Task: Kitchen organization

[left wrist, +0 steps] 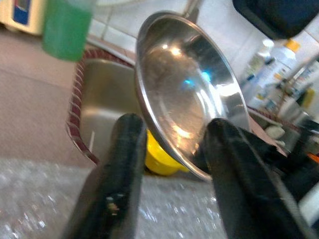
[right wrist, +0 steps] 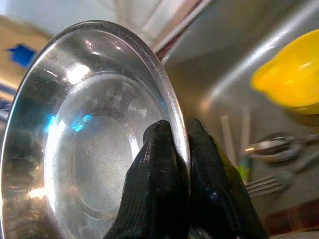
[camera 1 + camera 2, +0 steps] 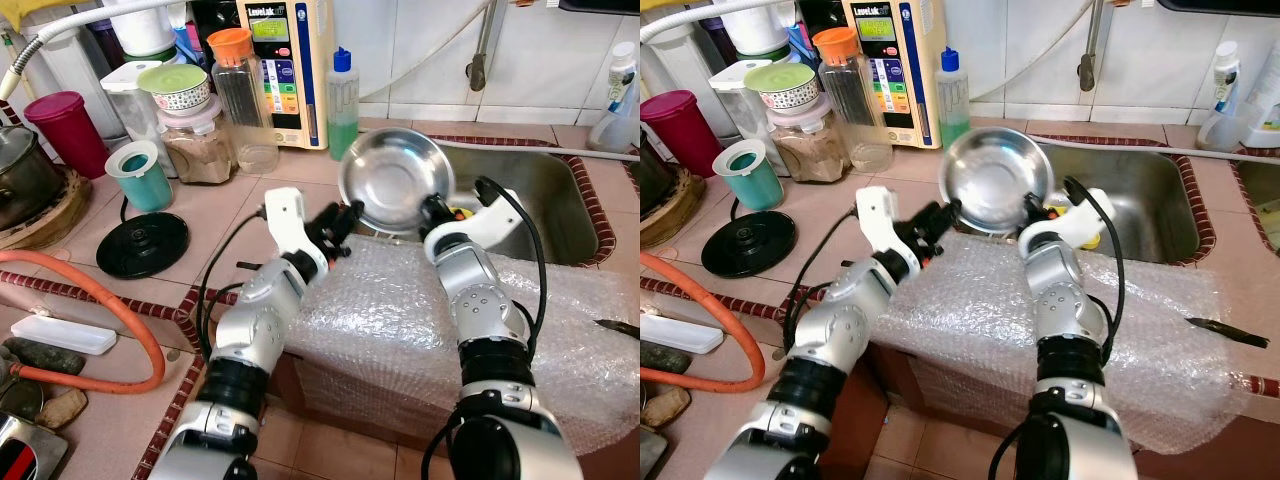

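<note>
Two claws: right claw point(image 2: 177, 164) pinches one steel bowl point(image 3: 396, 180).

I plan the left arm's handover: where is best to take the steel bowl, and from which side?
Take the steel bowl at its thin left rim, opposite the right gripper pinching the lower right edge. It stands tilted on edge, so the open left gripper could straddle the rim.

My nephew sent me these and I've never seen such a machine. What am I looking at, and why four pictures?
It is a two-armed humanoid robot tidying a kitchen. Two pictures come from cameras in its head, looking down at the counter; two come from cameras on its wrists. The right end effector pinches the rim of a steel bowl, held tilted at the edge of the sink. The left end effector is open beside the bowl. Bubble wrap covers the counter edge; jars and a teal cup stand behind.
</note>
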{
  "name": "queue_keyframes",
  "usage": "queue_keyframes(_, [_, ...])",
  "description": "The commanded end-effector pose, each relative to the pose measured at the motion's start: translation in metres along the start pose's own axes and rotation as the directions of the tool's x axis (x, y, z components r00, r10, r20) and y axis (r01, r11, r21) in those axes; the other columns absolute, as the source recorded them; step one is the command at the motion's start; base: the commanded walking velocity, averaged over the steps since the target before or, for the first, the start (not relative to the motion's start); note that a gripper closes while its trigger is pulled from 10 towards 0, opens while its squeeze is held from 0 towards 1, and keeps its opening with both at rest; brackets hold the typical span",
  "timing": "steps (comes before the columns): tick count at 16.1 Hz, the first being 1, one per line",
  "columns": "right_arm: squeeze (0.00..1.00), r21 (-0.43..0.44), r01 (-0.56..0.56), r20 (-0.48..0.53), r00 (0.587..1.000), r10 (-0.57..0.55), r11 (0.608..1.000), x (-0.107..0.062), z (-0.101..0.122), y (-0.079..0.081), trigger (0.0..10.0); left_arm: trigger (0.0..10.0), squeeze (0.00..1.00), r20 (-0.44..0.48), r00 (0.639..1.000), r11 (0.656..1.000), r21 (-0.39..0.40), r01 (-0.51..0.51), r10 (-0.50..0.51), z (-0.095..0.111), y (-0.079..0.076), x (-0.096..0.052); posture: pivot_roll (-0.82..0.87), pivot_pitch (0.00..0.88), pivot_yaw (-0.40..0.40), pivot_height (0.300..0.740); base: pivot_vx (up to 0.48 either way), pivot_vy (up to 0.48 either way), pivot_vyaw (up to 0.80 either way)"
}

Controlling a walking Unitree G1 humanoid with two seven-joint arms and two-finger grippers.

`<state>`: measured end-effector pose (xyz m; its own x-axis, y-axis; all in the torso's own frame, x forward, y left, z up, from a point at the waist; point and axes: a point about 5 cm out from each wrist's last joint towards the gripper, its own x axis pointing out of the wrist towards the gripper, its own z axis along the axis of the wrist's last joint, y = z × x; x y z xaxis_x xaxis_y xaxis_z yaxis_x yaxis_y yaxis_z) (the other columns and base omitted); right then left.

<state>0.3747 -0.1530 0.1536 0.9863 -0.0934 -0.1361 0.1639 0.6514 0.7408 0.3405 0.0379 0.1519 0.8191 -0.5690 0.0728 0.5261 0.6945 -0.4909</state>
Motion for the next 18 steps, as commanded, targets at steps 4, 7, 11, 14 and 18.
queue_keyframes(4, [0.0,-0.073,0.112,0.078,0.991,-0.107,0.991,0.009,0.013,-0.016,0.0,10.0,1.0,-0.065,0.998,0.996,0.084,-0.014,0.02,-0.008,0.004,-0.013,0.0,0.0,0.128,0.74,0.0,0.0,0.0])
queue_keyframes(7, [0.0,-0.073,0.112,0.078,0.991,-0.107,0.991,0.009,0.013,-0.016,0.0,10.0,1.0,-0.065,0.998,0.996,0.084,-0.014,0.02,-0.008,0.004,-0.013,0.0,0.0,0.128,0.74,0.0,0.0,0.0])
queue_keyframes(11, [0.0,-0.073,0.112,0.078,0.991,-0.107,0.991,0.009,0.013,-0.016,0.0,10.0,1.0,-0.065,0.998,0.996,0.084,-0.014,0.02,-0.008,0.004,-0.013,0.0,0.0,0.128,0.74,0.0,0.0,0.0])
queue_keyframes(14, [0.0,-0.073,0.112,0.078,0.991,-0.107,0.991,0.009,0.013,-0.016,0.0,10.0,1.0,-0.065,0.998,0.996,0.084,-0.014,0.02,-0.008,0.004,-0.013,0.0,0.0,0.128,0.74,0.0,0.0,0.0])
queue_keyframes(18, [0.0,-0.073,0.112,0.078,0.991,-0.107,0.991,0.009,0.013,-0.016,0.0,10.0,1.0,-0.065,0.998,0.996,0.084,-0.014,0.02,-0.008,0.004,-0.013,0.0,0.0,0.128,0.74,0.0,0.0,0.0])
